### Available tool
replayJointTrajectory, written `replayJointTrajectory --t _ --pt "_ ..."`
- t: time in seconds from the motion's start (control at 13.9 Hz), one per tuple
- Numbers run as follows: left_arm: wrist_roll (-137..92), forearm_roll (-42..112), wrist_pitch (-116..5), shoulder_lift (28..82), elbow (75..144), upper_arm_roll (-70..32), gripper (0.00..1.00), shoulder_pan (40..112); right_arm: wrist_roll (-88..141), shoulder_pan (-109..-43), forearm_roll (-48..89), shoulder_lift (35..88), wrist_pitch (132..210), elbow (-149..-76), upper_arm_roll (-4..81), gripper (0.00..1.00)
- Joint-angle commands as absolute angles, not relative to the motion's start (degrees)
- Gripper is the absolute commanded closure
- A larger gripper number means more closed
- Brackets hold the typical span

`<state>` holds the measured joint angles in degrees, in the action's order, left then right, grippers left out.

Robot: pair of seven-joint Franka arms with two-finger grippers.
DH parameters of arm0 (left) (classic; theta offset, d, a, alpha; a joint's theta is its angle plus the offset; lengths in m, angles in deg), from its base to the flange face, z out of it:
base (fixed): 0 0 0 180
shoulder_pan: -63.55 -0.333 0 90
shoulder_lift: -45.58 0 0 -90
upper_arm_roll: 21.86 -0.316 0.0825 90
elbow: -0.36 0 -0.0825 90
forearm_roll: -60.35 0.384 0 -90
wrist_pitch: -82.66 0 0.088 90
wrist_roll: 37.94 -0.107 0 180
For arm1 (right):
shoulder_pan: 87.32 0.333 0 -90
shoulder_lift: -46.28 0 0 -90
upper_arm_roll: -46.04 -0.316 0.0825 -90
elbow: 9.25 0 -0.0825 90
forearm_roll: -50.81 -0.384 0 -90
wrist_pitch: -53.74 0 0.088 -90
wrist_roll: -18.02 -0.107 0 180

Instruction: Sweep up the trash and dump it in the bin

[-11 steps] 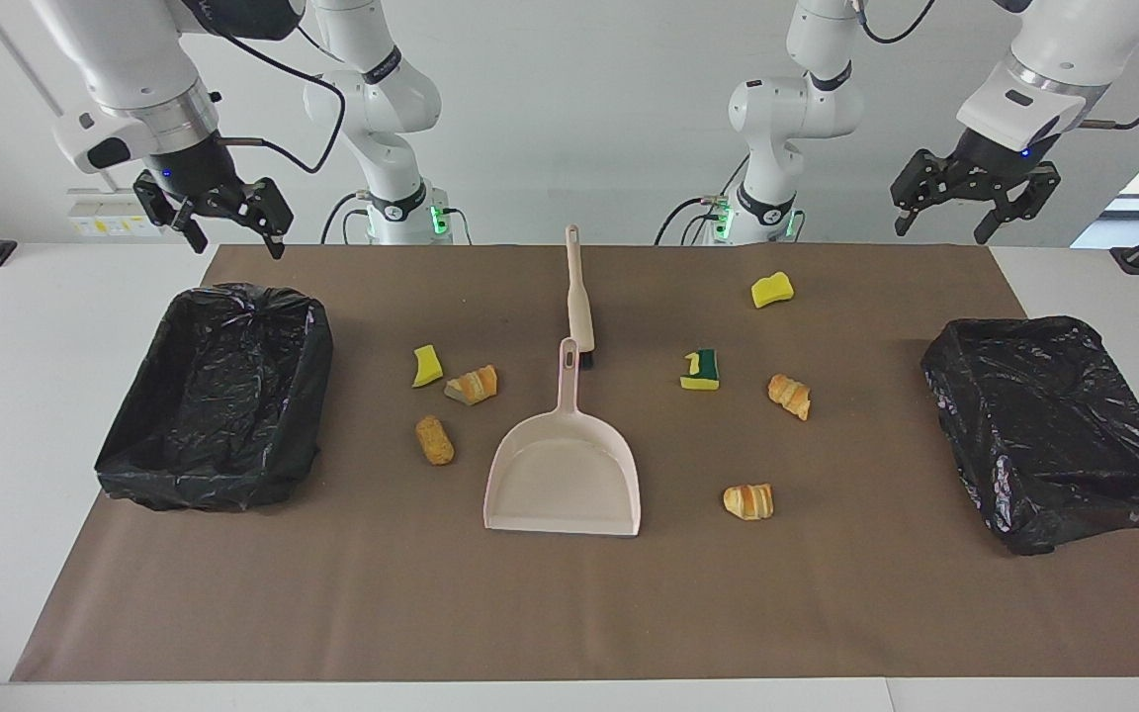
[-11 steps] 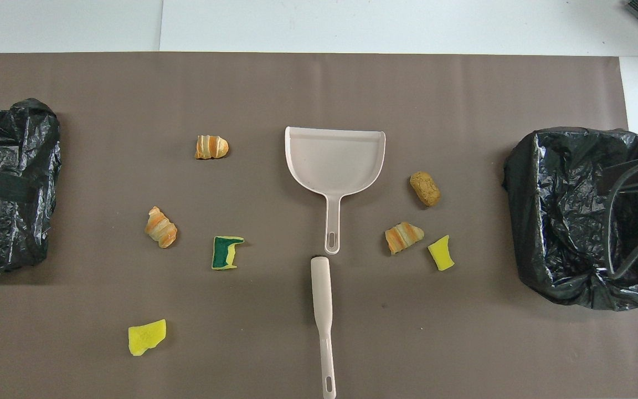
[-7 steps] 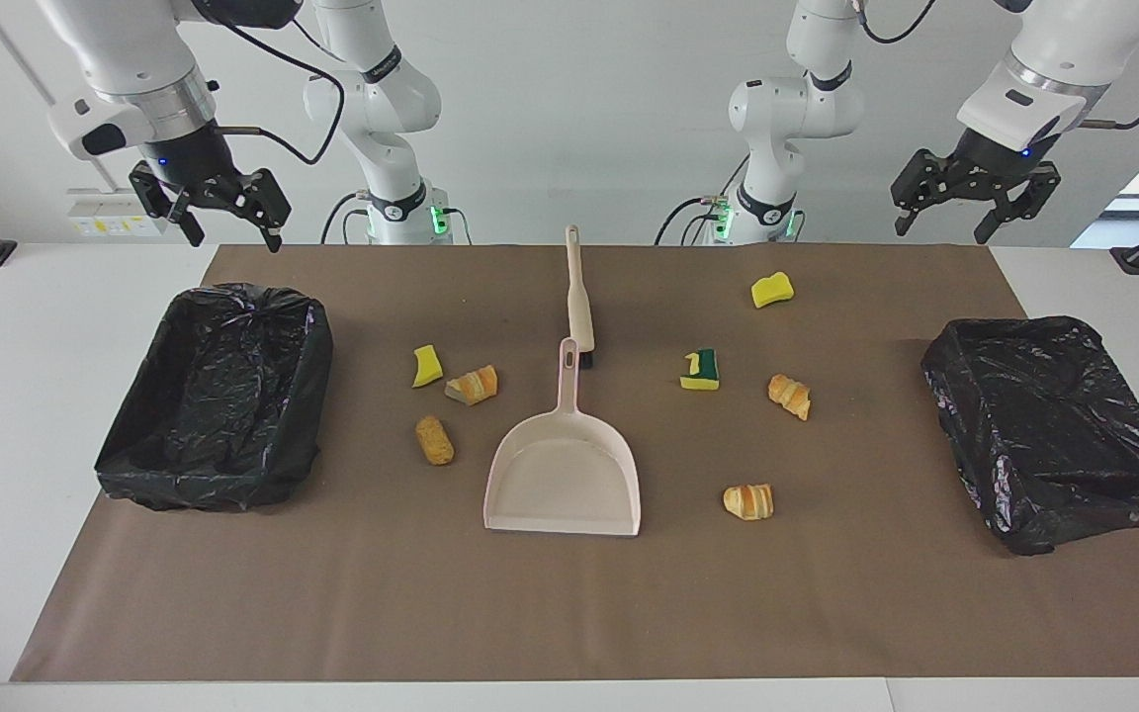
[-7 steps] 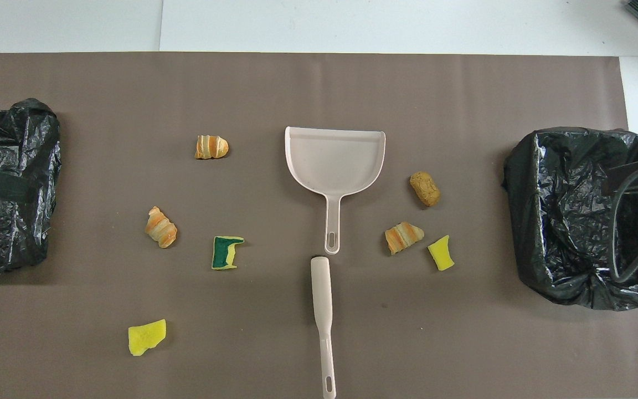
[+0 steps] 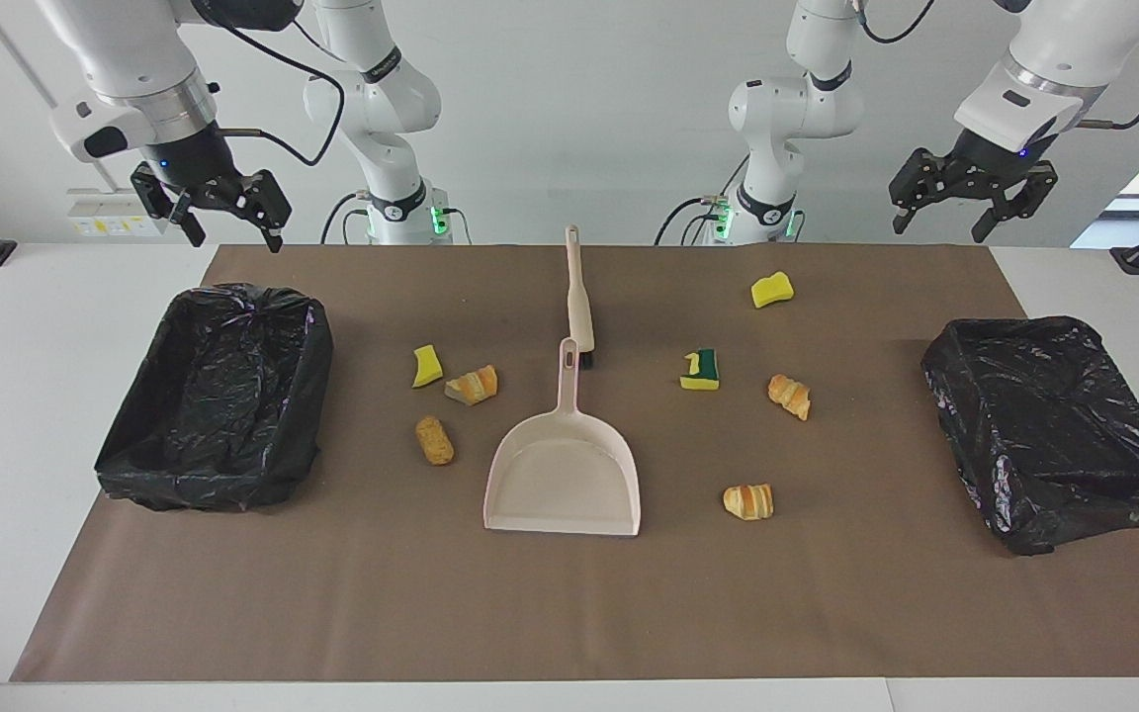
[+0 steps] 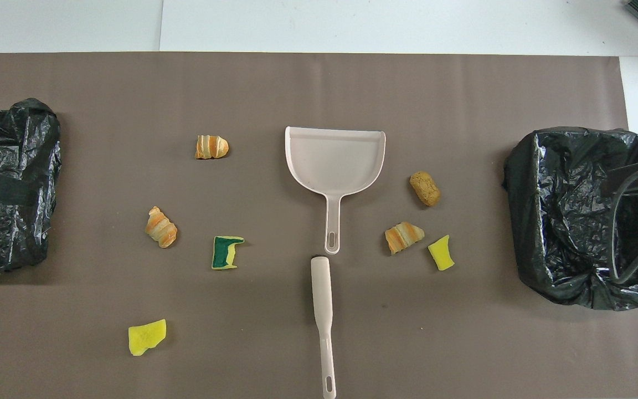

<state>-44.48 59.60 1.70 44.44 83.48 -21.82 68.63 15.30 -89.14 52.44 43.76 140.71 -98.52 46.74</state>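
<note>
Several bits of trash lie on the brown mat: a yellow sponge piece [image 5: 772,289] [image 6: 147,336], a green-backed one [image 5: 700,370] [image 6: 225,252], two croissant pieces [image 5: 789,395] [image 5: 748,500], another yellow piece [image 5: 426,365], a bread piece [image 5: 472,385] and a brown roll [image 5: 434,439]. The pink dustpan [image 5: 563,465] [image 6: 334,160] lies in the middle, with the beige brush [image 5: 578,297] [image 6: 322,310] just nearer the robots. One black-lined bin [image 5: 214,396] [image 6: 579,216] stands at the right arm's end, another bin [image 5: 1054,425] [image 6: 9,183] at the left arm's end. My right gripper [image 5: 233,237] and left gripper [image 5: 937,229] hang high, open and empty.
The brown mat [image 5: 569,613] covers most of the white table. A black cable [image 6: 629,221] from the right arm shows above the bin at that end in the overhead view. Black stands sit at both table corners nearest the robots.
The right gripper has hardly moved. The left gripper has barely moved. Nothing on the mat has moved.
</note>
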Motion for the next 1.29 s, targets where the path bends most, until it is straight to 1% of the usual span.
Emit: replayJointTrajectory --t 0.0,0.22,0.5,0.65,0.86,1.01,1.22 --pt "-44.09 59.39 2.07 41.55 86.91 -21.69 0.00 69.44 16.62 -90.13 52.22 42.15 141.36 -100.48 46.13 0.00" --pt "-39.72 59.30 0.67 38.21 92.18 -18.63 0.00 69.70 16.53 -89.96 52.22 42.15 141.72 -100.48 46.13 0.00" --pt "-31.98 58.86 -4.69 29.60 105.79 -10.81 0.00 69.79 16.70 -89.96 52.13 42.15 141.19 -100.48 46.13 0.00" --pt "-29.34 57.11 -6.98 26.96 110.81 -7.20 0.00 69.79 16.62 -89.96 52.13 42.15 141.36 -100.48 46.13 0.00" --pt "-24.08 53.33 -12.15 25.98 115.92 -0.80 0.00 69.79 16.62 -89.96 52.13 42.15 141.19 -100.48 46.13 0.00" --pt "-17.67 53.06 -16.02 25.98 118.82 4.83 0.00 69.79 16.62 -89.96 52.13 42.15 141.19 -100.48 46.13 0.00" --pt "-13.17 47.80 -23.31 26.33 122.95 11.34 0.00 69.88 16.62 -89.96 52.13 42.15 141.19 -100.48 46.13 0.00"
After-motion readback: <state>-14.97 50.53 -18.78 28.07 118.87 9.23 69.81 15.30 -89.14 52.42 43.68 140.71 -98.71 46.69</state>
